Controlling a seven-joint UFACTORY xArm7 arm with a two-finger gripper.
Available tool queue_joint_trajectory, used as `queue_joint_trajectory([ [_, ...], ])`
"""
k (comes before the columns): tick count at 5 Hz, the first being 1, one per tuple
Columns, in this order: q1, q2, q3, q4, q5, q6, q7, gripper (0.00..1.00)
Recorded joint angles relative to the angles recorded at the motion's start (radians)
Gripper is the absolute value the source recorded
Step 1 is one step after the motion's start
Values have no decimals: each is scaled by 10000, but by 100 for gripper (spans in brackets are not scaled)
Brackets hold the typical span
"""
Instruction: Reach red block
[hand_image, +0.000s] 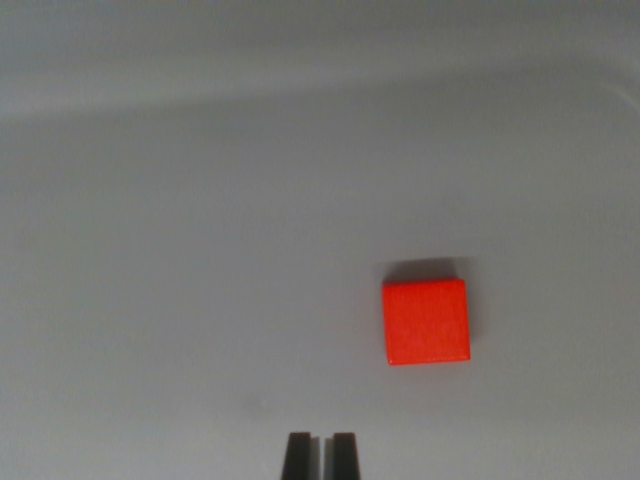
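Note:
A red block, square from above, lies flat on a pale grey surface in the right half of the wrist view. My gripper shows at the bottom edge as two dark fingertips standing almost together with only a thin slit between them, and nothing is held. The block sits up and toward the wrist view's right of the fingertips, well apart from them.
The grey surface fills the whole view. A faint lighter band runs across its top part. A dim smudge marks the surface just above the fingertips.

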Motion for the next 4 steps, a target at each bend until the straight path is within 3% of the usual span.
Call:
queue_joint_trajectory([
  [1, -68, 237, -11, -234, 7, -471, -70, 0],
  [2, -68, 237, -11, -234, 7, -471, -70, 0],
  [3, -136, 475, -23, -470, 15, -946, -140, 0],
  [4, -136, 475, -23, -470, 15, -946, -140, 0],
])
